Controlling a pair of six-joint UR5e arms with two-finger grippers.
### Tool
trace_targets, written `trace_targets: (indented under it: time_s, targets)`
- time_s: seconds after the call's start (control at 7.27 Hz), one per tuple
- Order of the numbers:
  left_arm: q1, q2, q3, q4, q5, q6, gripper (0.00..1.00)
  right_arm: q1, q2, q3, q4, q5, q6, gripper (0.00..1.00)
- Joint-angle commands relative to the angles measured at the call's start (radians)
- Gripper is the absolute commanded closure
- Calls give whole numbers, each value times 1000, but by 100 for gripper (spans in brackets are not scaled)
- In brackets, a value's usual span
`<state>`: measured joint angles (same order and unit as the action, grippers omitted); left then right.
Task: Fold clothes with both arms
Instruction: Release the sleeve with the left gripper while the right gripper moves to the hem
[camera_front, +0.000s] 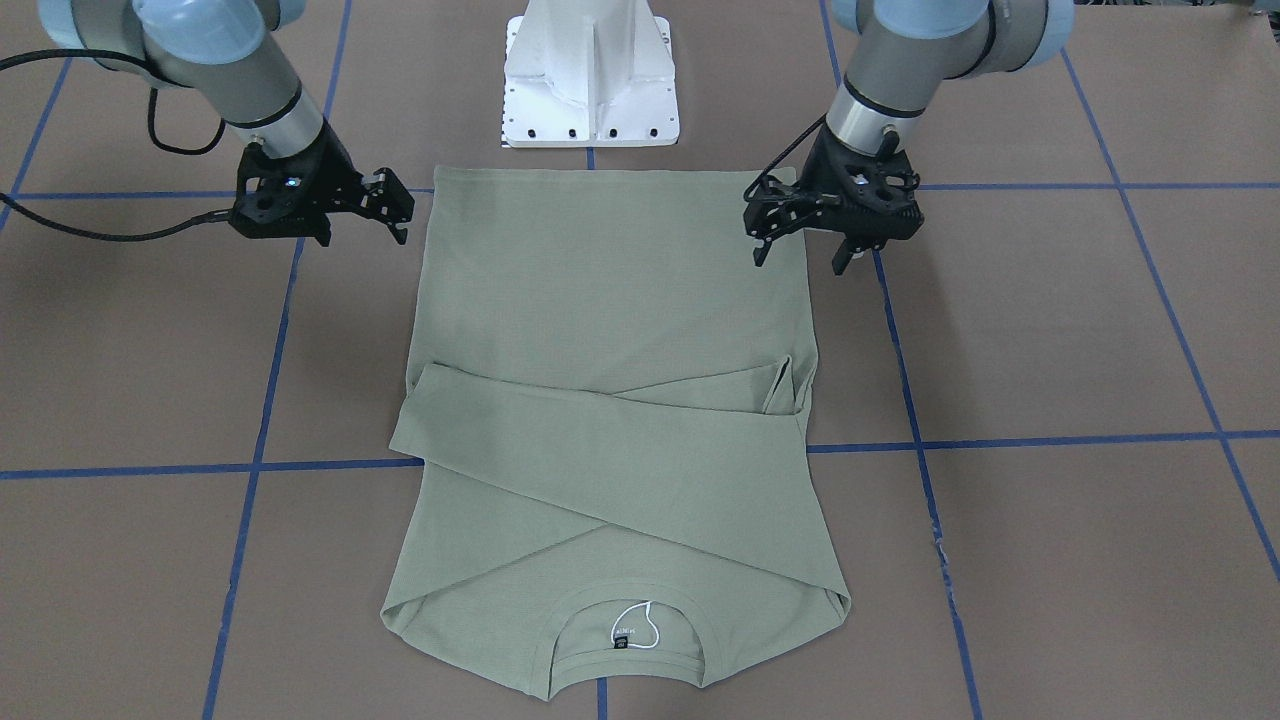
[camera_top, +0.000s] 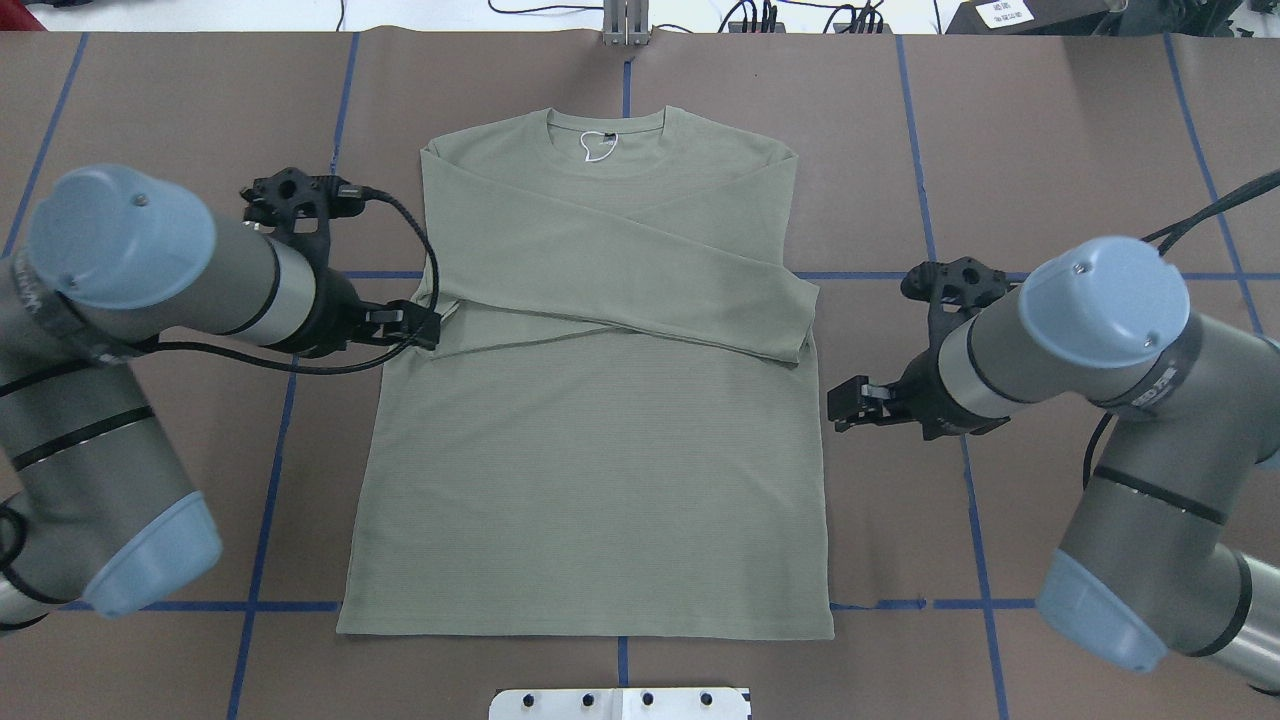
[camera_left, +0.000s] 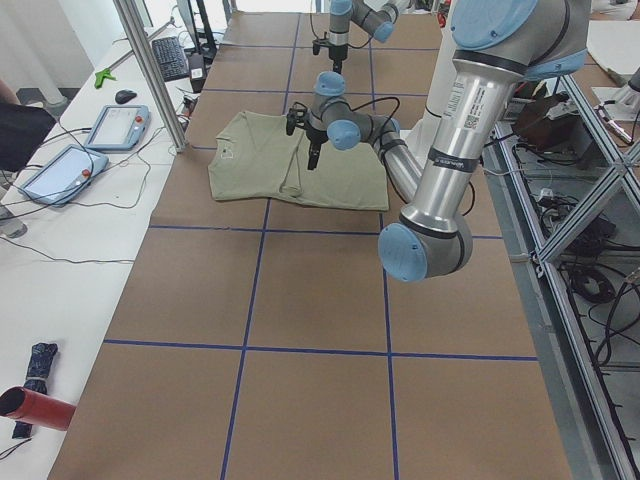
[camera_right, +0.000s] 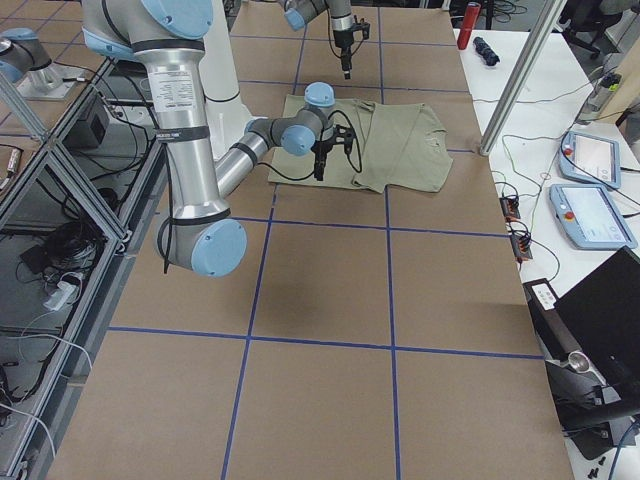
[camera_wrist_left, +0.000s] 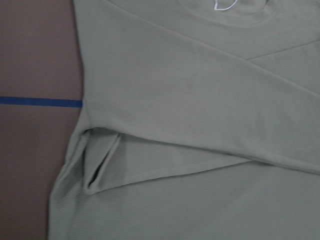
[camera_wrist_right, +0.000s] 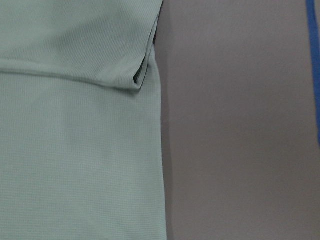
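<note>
Overhead exterior view, read from left to right. A silver-grey jointed left arm with light-blue joint caps (camera_top: 150, 270) reaches in over a brown paper-covered table (camera_top: 1050, 150) marked with a grid of blue tape lines (camera_top: 860, 275). Its black two-finger left gripper (camera_top: 418, 326) sits right at the left side edge of a pale sage-green long-sleeved knit shirt (camera_top: 590, 480), level with the spot where a folded sleeve meets that edge. The front-facing view shows its fingers spread wide and pointing down, one over the cloth and one over bare table. They do not touch the fabric.

The shirt lies flat in the middle of the table. Its round ribbed collar (camera_top: 605, 170) and small black neck label with a white loop (camera_top: 598, 140) point away from the robot. Its straight hem lies near the white metal pedestal base (camera_top: 620, 703). Both sleeves are folded in and cross over the chest.

The black two-finger right gripper (camera_top: 845, 405) hangs just beside the shirt's right side edge, over bare table and clear of the cloth. Its fingers are also spread wide and hold nothing. Behind it, the matching silver-grey right arm (camera_top: 1080, 340) comes in from the right.
</note>
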<state>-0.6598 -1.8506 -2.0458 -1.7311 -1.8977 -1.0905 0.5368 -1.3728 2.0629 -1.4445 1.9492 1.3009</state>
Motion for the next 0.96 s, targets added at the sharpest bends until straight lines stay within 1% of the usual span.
trace_targets:
  time_s: [0.0, 0.14, 0.28, 0.41, 0.83]
  targets:
    - [-3, 249, -65, -223, -1, 44, 0, -209, 8, 5, 4, -181, 153, 0]
    - [-3, 357, -60, -377, -1, 41, 0, -259, 8, 12, 4, -212, 216, 0]
    - [-3, 373, -63, -402, -3, 38, 0, -277, 8, 14, 4, -222, 231, 0]
    - [-1, 370, -54, -403, -18, 37, 0, -293, 6, 14, 4, -230, 241, 0]
    - [-1, 366, -42, -398, -18, 38, 0, -353, -6, 2, 3, -243, 279, 0]
